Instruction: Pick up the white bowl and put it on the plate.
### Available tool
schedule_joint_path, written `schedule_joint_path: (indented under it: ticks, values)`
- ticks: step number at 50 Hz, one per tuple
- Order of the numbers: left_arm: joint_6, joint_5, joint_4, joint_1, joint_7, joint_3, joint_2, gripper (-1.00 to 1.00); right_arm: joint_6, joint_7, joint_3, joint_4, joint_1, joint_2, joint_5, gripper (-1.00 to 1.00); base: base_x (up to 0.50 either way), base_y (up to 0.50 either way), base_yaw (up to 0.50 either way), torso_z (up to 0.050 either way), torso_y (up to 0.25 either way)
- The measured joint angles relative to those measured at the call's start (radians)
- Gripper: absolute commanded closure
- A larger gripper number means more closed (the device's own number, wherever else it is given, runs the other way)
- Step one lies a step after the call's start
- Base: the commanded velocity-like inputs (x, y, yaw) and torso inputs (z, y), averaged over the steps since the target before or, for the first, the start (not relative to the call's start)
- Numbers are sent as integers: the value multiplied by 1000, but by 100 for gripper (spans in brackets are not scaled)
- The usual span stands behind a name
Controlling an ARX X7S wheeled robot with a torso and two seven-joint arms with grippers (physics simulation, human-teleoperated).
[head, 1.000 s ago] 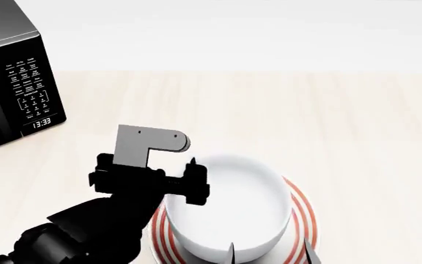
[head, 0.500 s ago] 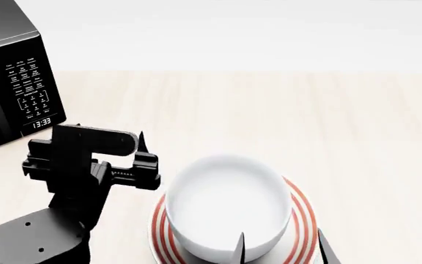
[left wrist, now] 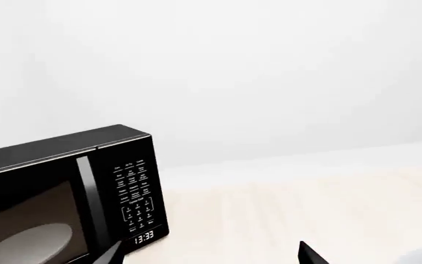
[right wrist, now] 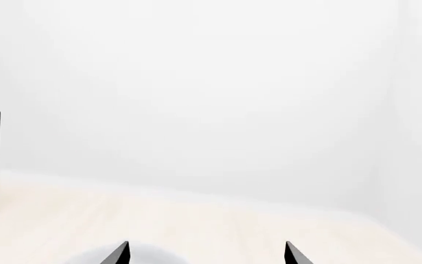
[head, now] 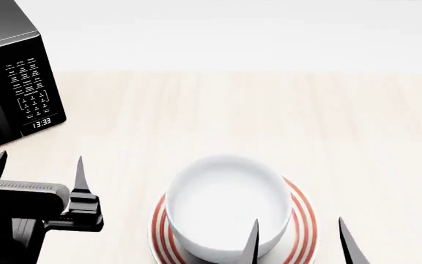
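The white bowl sits on the red-ringed plate at the near middle of the table in the head view. My left gripper is open and empty, well to the left of the bowl, with its tips pointing away. My right gripper is open and empty at the bowl's near right, its left fingertip in front of the bowl's rim. In the right wrist view only the bowl's pale rim shows between the spread tips of that gripper. In the left wrist view the left gripper has its tips wide apart.
A black microwave stands at the far left of the table; it also shows in the left wrist view, with its pale turntable behind the door. The light wood tabletop stretches back to a white wall.
My left gripper has drawn away from the bowl's left rim, moving left and toward me. The bowl stays on the plate. The right gripper's tips have risen slightly into view.
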Motion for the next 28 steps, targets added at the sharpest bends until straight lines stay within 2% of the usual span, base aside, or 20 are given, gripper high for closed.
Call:
schedule_joint_path:
  ticks: [16, 28]
  values:
    - [-50, 175, 286, 1, -171, 30, -138, -100, 107, 19, -13, -171, 16, 24, -32, -100, 0, 0, 0, 0, 0]
    - [-126, 285, 462, -6, -266, 41, -207, -100, 199, 27, -56, -283, 43, 35, -85, -100, 0, 0, 0, 0, 0]
